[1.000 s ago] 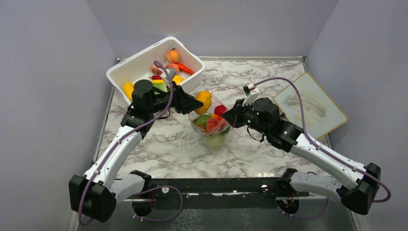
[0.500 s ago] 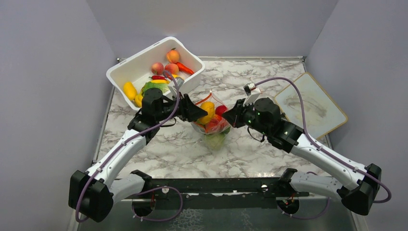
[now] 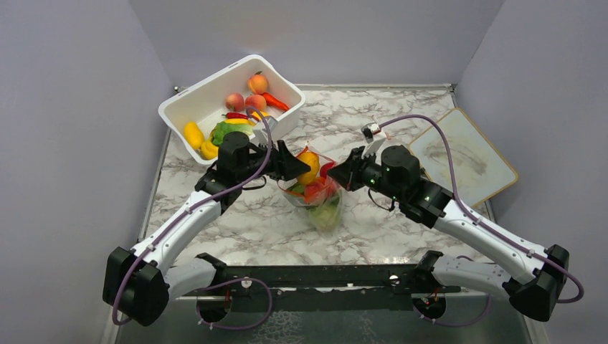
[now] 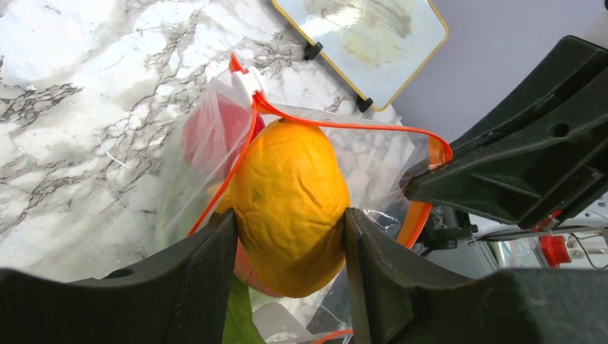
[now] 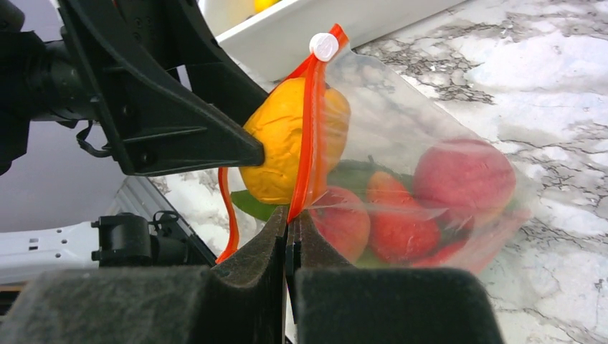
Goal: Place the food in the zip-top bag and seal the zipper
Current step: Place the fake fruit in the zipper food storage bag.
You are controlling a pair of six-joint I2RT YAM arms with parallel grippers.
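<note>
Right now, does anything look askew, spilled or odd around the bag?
Nothing spilled or damaged. The zip-top bag is propped up by the right gripper pinching its zipper. The left gripper holds the yellow-orange fruit at the bag's mouth, not fully in.

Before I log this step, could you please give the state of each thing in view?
bag: mouth open, part filled with food.
zipper: unsealed.
yellow fruit: gripped, at the bag's mouth.
left gripper: shut on yellow fruit.
right gripper: shut on zipper, holding the bag up.
tub: holds more food.
</note>
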